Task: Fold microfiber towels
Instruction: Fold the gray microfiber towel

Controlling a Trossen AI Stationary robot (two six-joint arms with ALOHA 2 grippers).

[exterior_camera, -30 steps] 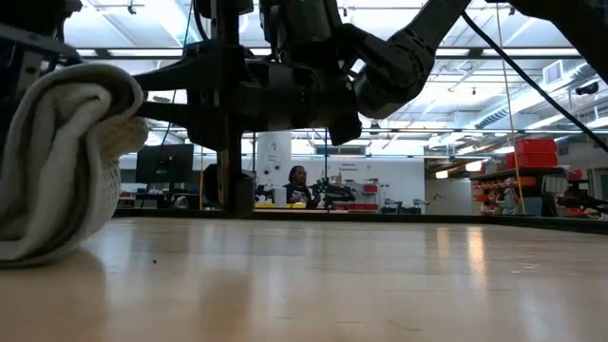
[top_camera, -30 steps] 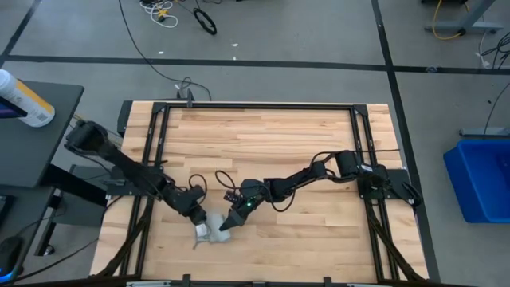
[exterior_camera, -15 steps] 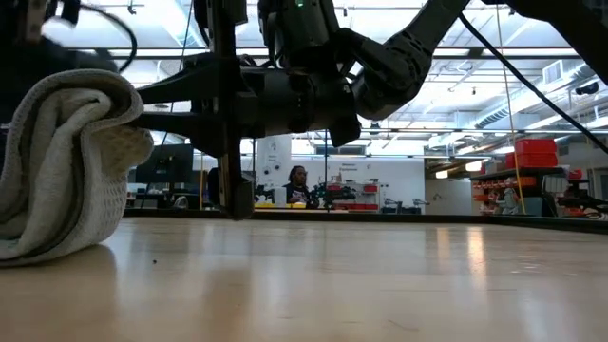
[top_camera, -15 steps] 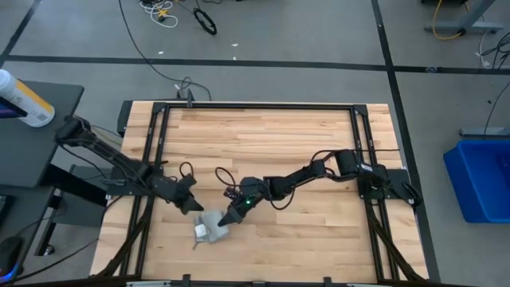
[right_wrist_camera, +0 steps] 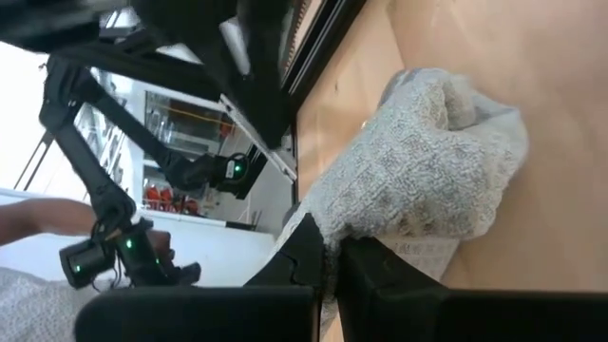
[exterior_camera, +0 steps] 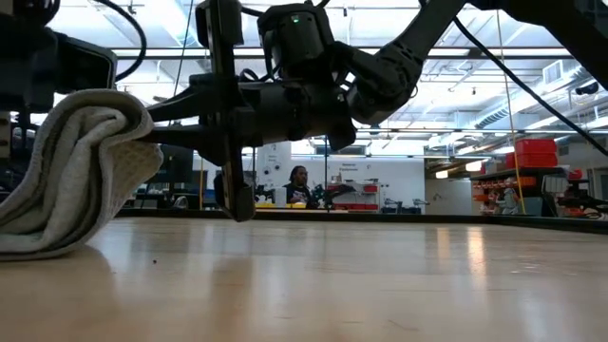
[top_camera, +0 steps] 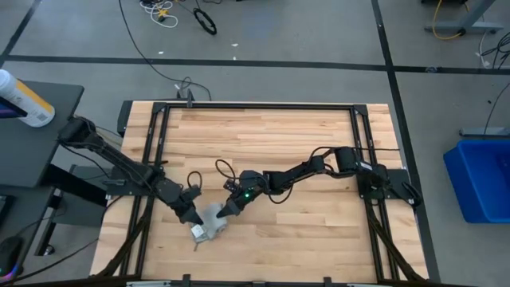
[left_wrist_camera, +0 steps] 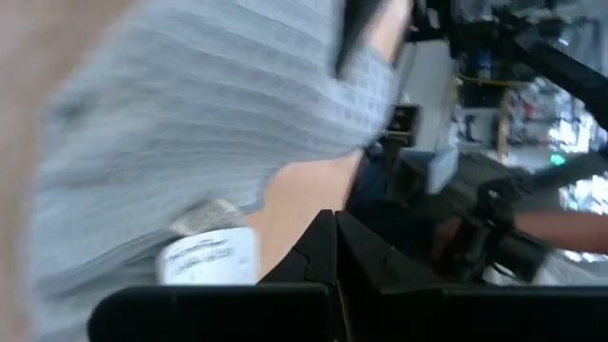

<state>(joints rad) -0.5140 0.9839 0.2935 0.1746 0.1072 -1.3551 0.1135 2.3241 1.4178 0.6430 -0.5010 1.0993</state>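
Bunched towel [top_camera: 209, 223] between both closed pincers; left pincer [top_camera: 194, 217] contact unclear

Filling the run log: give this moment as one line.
towel: bunched, front-left of table | left gripper: jaws shut, beside towel | right gripper: jaws shut on towel edge

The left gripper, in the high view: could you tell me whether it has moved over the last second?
Yes. The left gripper drew back toward the table's left frame rail, then returned beside the towel, ending slightly farther left than before.
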